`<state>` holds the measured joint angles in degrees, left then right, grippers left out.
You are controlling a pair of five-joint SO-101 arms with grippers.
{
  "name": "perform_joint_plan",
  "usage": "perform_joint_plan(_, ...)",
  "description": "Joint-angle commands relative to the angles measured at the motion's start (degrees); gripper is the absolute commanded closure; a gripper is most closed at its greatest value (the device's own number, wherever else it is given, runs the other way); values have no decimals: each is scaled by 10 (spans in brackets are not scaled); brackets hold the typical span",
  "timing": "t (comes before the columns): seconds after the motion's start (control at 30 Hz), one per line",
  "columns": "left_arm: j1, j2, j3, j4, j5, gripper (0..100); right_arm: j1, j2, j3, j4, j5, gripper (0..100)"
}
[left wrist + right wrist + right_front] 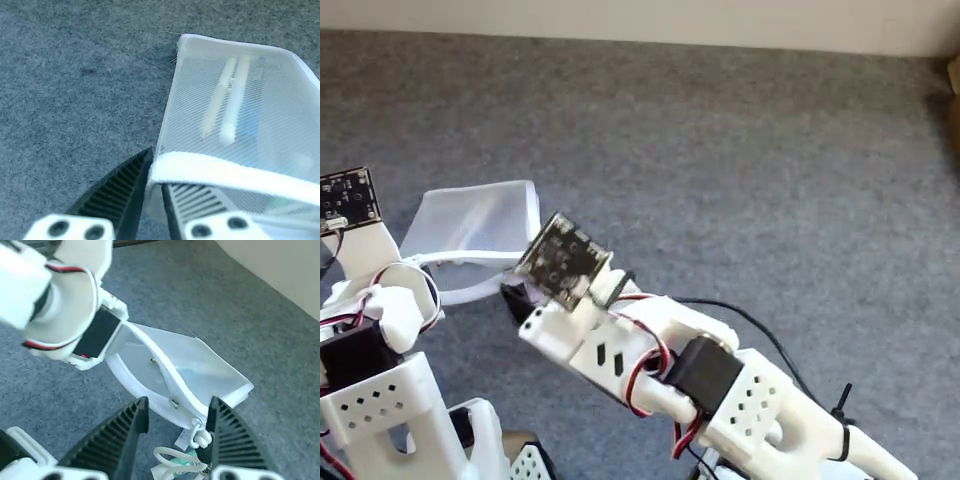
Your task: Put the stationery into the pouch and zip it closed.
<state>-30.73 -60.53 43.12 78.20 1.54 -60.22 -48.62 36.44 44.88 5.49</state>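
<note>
**Some stationery in, zip not yet drawn**

At the left, the left arm (375, 340) stands beside the pouch (480, 220), whose mouth it holds up above the grey surface (740, 150). The left jaws are pinched tight on one end of the pouch's white zip band (225, 172), with the fabric sandwiched between them. Through the mesh, pens (225, 100) lie side by side inside, though a green-and-white item is still outside (something bluish beside them is too faint to name). The mouth (145, 375) gapes open.

Further right, the right arm (720, 380) reaches in from the lower right. The right jaws are about half open and hold nothing. They straddle the zip pull (201, 437) and its white cord loop (172, 462) at the end opposite the left arm's hold.

To zip well, I judge the right jaws should close squarely on the pull, not the slack cord. They should then draw it low, in line with the teeth, toward the left jaws' end, where the opening lies. That pushes against a soft pouch, so a slow, straight stroke matters. Any lift or skew would likely buckle the band and jam the slider.
</note>
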Motion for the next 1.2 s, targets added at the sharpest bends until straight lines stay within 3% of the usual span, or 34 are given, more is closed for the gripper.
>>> perform_joint_plan(0.0,-6,0,-11,-11,-7,993,21,-21,-37,14,-19,817)
perform_joint_plan(0.1,-15,0,-21,-10,-5,993,25,-21,-38,34,-33,817)
perform_joint_plan(0.6,-212,-1,-66,-11,42,993,58,-5,-33,56,-119,817)
perform_joint_plan(1.17,-218,-1,-47,-23,46,993,57,276,-102,56,-314,817)
